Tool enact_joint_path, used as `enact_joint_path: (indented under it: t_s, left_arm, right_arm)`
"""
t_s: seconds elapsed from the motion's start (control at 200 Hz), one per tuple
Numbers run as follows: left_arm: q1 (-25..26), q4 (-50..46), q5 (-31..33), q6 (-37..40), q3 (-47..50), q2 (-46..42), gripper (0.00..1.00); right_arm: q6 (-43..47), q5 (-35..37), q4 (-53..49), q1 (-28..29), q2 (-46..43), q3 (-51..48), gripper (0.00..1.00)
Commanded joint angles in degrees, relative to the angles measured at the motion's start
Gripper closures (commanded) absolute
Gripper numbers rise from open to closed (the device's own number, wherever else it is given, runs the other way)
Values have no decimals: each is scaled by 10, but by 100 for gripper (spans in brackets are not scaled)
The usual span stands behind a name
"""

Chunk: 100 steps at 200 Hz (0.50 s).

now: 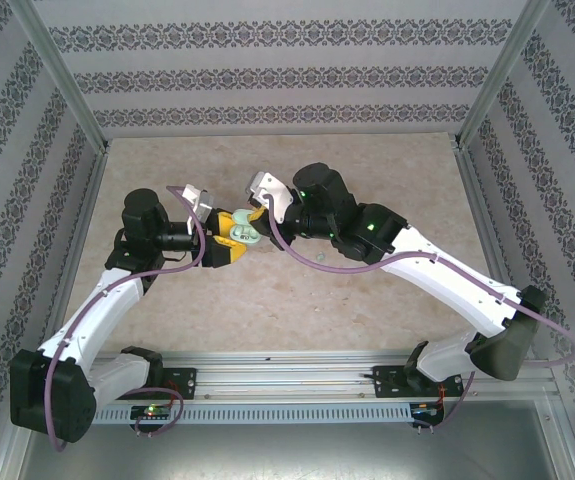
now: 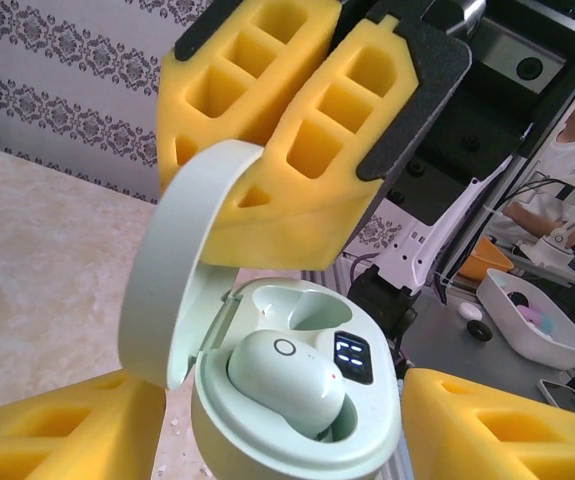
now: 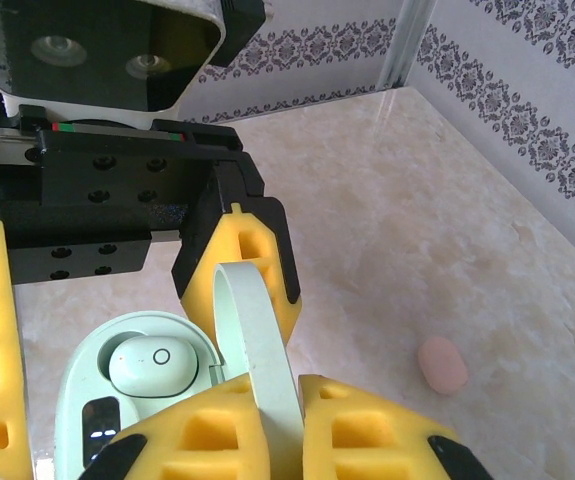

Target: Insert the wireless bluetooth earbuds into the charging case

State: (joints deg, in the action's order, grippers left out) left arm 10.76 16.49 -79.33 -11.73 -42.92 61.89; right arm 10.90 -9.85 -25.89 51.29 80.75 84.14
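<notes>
Within left end effector, grip unclear, right one pinching lid, case holds earbud.

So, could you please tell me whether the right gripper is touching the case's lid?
Touching. The right wrist view shows the right gripper shut on the pale green lid, pressing both faces.

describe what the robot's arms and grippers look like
Both arms have white link shells with black joint housings: left arm, right arm. A thin purple cable runs along each. Green lights glow on the right arm. The left gripper and right gripper have yellow foam fingers with rectangular cut-outs on black backing.
</notes>
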Motion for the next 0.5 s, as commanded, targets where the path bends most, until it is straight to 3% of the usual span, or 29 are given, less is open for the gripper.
enact_joint_path:
  t_s: [0.0, 0.495]
  left_arm:
    - [-4, 38, -15, -14, -6, 1, 36]
    - [-4, 61, -18, -29, 0, 5, 38]
  right_arm:
    - [9, 3, 1, 7, -2, 1, 100]
    - [9, 4, -4, 10, 5, 5, 100]
